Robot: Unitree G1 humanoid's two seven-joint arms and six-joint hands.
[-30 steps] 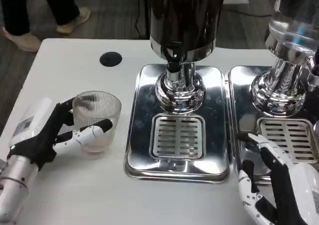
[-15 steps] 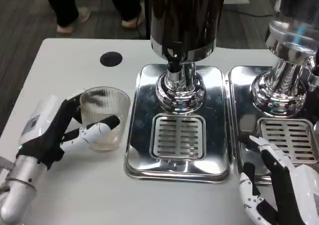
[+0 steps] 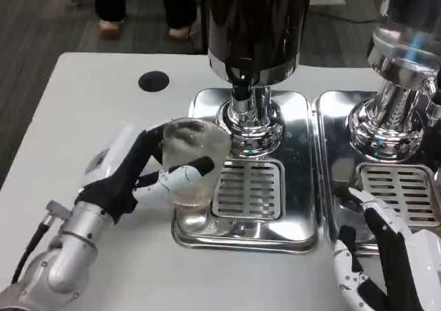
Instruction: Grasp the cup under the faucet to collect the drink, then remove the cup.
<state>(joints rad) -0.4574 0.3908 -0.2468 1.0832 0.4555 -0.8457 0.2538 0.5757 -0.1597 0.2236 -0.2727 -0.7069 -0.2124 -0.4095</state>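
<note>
Left robot hand (image 3: 141,173) grips cup (image 3: 193,161) over drip tray's (image 3: 242,232) left edge, w/ fingers wrapped round.

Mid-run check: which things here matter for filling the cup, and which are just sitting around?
In the job:
- left hand, holding the cup
- ribbed clear cup
- dark dispenser with its faucet
- its drip tray

Just there:
- right hand, holding nothing
- second dispenser
- black table grommet

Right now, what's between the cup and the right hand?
In the head view, the slotted drain grate and shiny drip tray lie between the cup and the right hand.
</note>
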